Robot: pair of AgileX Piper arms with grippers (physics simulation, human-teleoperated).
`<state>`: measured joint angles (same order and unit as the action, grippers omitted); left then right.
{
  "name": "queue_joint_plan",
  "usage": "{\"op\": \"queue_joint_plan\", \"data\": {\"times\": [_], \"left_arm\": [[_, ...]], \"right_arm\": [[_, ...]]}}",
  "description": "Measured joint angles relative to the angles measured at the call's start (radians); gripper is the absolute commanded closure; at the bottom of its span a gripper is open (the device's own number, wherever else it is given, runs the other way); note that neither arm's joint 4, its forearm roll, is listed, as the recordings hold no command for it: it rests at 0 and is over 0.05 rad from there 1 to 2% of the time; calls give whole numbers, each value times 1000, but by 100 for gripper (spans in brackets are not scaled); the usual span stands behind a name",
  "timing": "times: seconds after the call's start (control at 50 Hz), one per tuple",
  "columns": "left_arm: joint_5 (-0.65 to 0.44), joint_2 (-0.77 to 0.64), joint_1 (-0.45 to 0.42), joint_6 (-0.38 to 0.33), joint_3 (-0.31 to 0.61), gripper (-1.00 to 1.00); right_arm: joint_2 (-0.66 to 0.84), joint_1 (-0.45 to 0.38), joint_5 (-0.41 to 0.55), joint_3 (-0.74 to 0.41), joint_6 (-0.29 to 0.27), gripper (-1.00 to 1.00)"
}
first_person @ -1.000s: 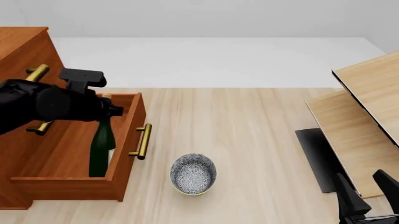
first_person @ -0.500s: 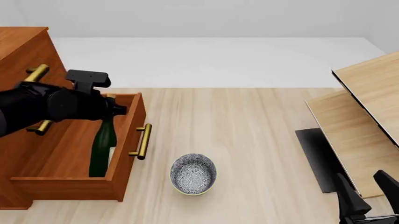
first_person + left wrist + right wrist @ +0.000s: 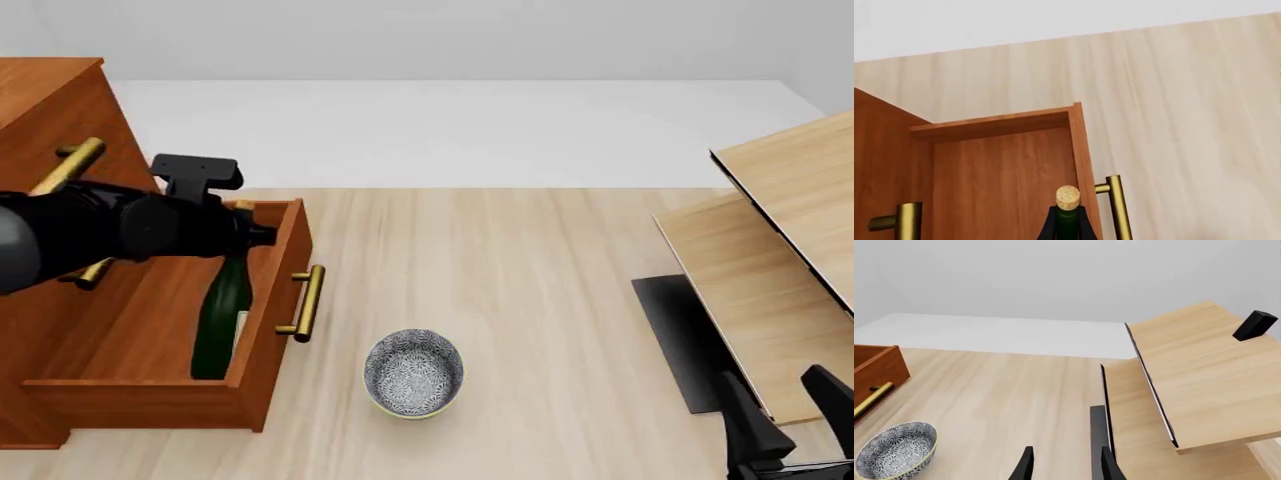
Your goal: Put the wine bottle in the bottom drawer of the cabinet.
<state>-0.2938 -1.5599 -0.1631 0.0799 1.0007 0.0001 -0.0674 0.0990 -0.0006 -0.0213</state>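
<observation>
The wine bottle (image 3: 220,315) stands in the open bottom drawer (image 3: 278,300) of the cabinet (image 3: 54,105), close behind the drawer's front panel and leaning slightly. My left gripper (image 3: 248,236) is shut on its slim neck just below the tan cork. In the left wrist view the cork and neck of the bottle (image 3: 1067,200) show between the dark fingertips (image 3: 1049,231), over the drawer floor (image 3: 1004,180). My right gripper (image 3: 790,415) is open and empty at the front right, far from the drawer; its fingers (image 3: 1026,466) show in the right wrist view.
A patterned grey-white bowl (image 3: 415,372) sits on the floor just right of the drawer's brass handle (image 3: 307,302); it also shows in the right wrist view (image 3: 894,450). Pale-wood furniture (image 3: 787,250) and a black mat (image 3: 678,340) stand at the right.
My left arm has shifted slightly right at the bottle's neck, and the bottle's top has leaned a little right with it. Its base stays in the drawer. The right arm is still.
</observation>
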Motion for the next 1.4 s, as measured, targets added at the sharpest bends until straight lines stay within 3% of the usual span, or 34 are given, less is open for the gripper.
{"op": "queue_joint_plan", "data": {"times": [1.4], "left_arm": [[111,-149,23,-5,-11,100]], "right_arm": [[0,11,2,0,-2,-100]]}}
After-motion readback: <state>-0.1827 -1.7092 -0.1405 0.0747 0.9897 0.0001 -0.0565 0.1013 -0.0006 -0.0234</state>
